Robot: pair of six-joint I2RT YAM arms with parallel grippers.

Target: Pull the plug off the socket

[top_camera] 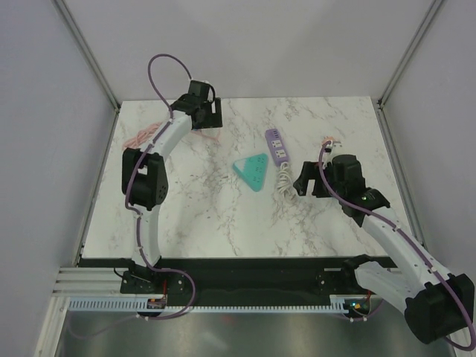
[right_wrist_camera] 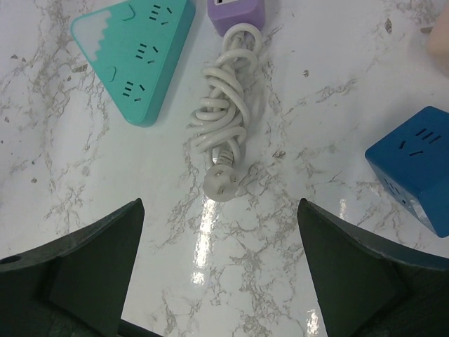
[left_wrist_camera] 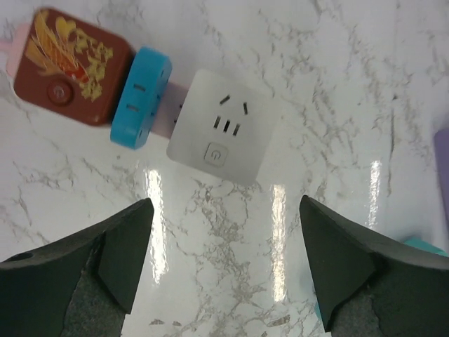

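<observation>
Right wrist view: white plug (right_wrist_camera: 223, 184) flat on the marble table (right_wrist_camera: 330, 77), prongs up, in no socket, at the end of a coiled cord (right_wrist_camera: 226, 112) running from the near end of the purple strip (right_wrist_camera: 236, 10). Teal triangular socket (right_wrist_camera: 137, 53) just left of the strip, apart from the cord. Blue cube (right_wrist_camera: 414, 165) off to the strip's right. Right gripper (right_wrist_camera: 220, 207) hovering over the plug on the near side of the strip, fingers wide apart, touching nothing.

Left wrist view: white adapter (left_wrist_camera: 223, 126), blue adapter (left_wrist_camera: 140, 98) and red-brown block (left_wrist_camera: 66, 67) in a row along a pink strip (left_wrist_camera: 174, 98), well to the left of the purple strip. Left gripper (left_wrist_camera: 224, 210) above the white adapter, fingers spread, holding nothing.
</observation>
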